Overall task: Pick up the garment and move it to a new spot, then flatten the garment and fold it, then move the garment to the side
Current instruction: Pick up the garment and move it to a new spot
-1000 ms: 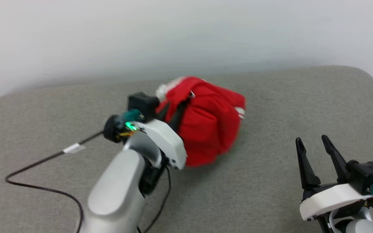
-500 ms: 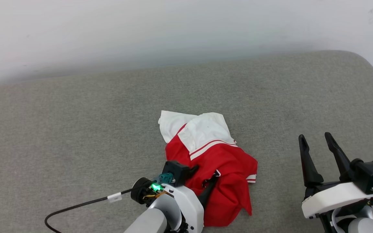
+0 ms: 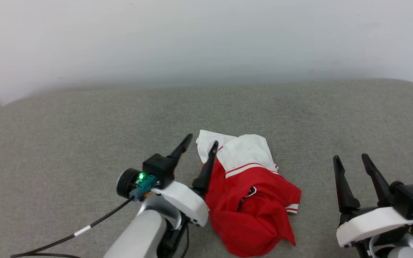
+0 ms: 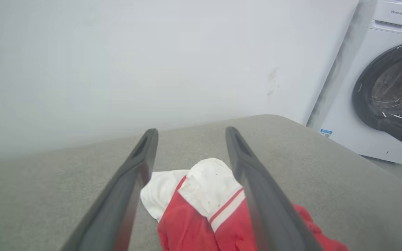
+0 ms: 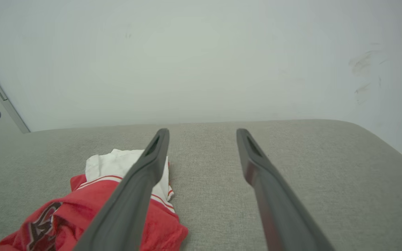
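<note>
The garment (image 3: 253, 200) is a red shirt with a white part, lying crumpled in a heap on the grey cushion (image 3: 66, 136). Its white part points toward the wall. My left gripper (image 3: 202, 141) stands open just left of the heap, raised above it, with nothing between its fingers. In the left wrist view the garment (image 4: 201, 205) lies below and between my left gripper (image 4: 190, 130) fingers. My right gripper (image 3: 350, 157) is open to the right of the heap, apart from it. The right wrist view has the garment (image 5: 92, 209) at lower left, beside my open right gripper (image 5: 202, 130).
A pale wall (image 3: 206, 39) runs behind the cushion. A white washing machine (image 4: 382, 87) with a dark round door stands past the cushion's right end. A black cable (image 3: 66, 238) trails from my left wrist over the cushion.
My left gripper has opened and let go of the garment, which now lies on the cushion. The gripper has moved off it. The head camera also shifted.
</note>
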Controlling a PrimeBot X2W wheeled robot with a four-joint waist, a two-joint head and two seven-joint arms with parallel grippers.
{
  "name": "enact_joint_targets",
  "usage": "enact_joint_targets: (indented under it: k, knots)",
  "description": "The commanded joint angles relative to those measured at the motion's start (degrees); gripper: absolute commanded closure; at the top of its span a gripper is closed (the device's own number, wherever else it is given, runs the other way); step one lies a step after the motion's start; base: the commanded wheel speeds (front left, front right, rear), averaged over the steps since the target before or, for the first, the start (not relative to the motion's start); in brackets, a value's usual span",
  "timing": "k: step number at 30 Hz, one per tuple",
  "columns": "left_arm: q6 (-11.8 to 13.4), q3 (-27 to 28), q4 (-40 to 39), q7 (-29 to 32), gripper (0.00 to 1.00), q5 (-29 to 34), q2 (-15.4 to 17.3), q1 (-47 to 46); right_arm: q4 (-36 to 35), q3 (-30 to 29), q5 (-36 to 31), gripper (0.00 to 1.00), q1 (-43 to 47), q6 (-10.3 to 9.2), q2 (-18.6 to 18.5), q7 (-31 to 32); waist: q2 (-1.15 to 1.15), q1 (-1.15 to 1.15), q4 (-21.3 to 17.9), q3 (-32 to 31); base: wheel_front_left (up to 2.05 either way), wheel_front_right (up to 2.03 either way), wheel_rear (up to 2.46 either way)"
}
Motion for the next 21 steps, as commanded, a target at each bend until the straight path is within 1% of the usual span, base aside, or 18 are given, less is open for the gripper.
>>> enact_joint_targets:
  k: [1,5,8,12,17,21]
  knots:
    - [0.70,0.79,-0.35,-0.27,0.00,-0.12,0.72,0.85,-0.03,-0.05,0.18,0.00,0.56,-0.02,0.04,0.12,0.00,0.00,0.43,-0.37,0.00,0.00,0.00]
    - [3.90,4.99,-1.71,-0.56,0.00,-1.74,3.17,2.48,-0.07,-0.03,0.12,0.00,0.96,-0.02,0.04,0.33,0.00,0.00,0.95,-0.80,0.00,0.00,0.00]
    - [5.73,8.08,-2.19,-0.87,0.00,-2.85,5.15,4.22,-0.05,-0.13,0.18,0.00,1.40,-0.02,0.04,0.54,0.00,0.00,1.25,-1.05,0.00,0.00,0.00]
    - [8.03,10.85,-3.18,-1.12,0.00,-3.61,7.41,7.27,0.19,-0.20,0.38,0.00,2.01,-0.02,0.04,0.67,0.00,0.00,1.39,-1.23,0.00,0.00,0.00]
    - [9.10,10.62,-5.21,-0.42,0.00,-3.20,8.51,9.68,0.02,-0.62,0.62,0.00,2.60,-0.02,0.05,1.08,0.00,0.00,2.02,-1.19,0.00,0.00,0.00]
    - [9.16,10.00,-6.28,0.40,0.00,-2.97,8.91,10.34,-0.06,-0.68,0.43,0.00,2.50,-0.02,0.04,1.35,0.00,0.00,2.20,-1.13,0.00,0.00,0.00]
